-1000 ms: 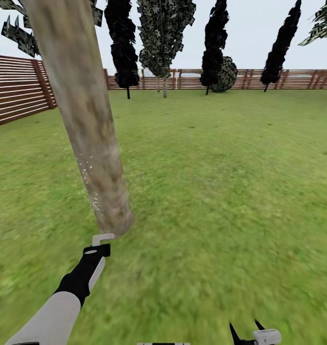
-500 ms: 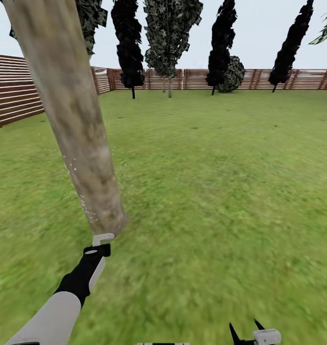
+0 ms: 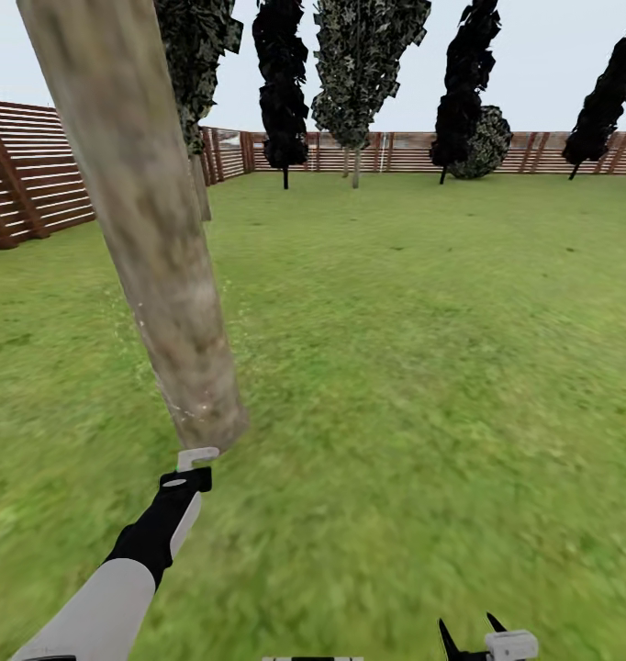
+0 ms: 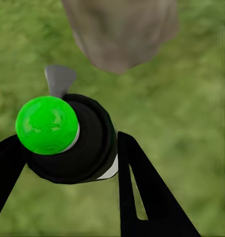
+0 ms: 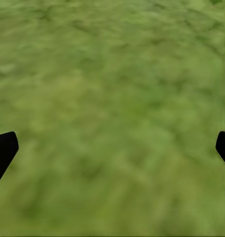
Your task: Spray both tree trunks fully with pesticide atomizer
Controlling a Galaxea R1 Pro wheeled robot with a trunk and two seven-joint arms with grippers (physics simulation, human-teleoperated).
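A thick, pale mottled tree trunk [image 3: 157,248] leans across the left of the head view, its base [image 4: 122,29] meeting the grass just beyond my left gripper [image 3: 189,470]. That gripper is shut on the pesticide atomizer [image 4: 47,125], a black-bodied item with a bright green round cap. Its grey nozzle [image 3: 198,454] points at the trunk base. White specks dot the lower trunk. A second pale trunk [image 3: 201,188] under dark green foliage stands farther back near the fence. My right gripper [image 3: 466,622] hangs open low over the grass, holding nothing.
The green lawn [image 3: 423,367] stretches wide to the right and ahead. A brown slatted fence [image 3: 28,184] runs along the left and the far side. Several thin dark trees [image 3: 284,83] line the far fence.
The whole head view has shifted: far trees and fence slid right, and a second pale trunk came into sight behind the near one. Both arms hold the same pose.
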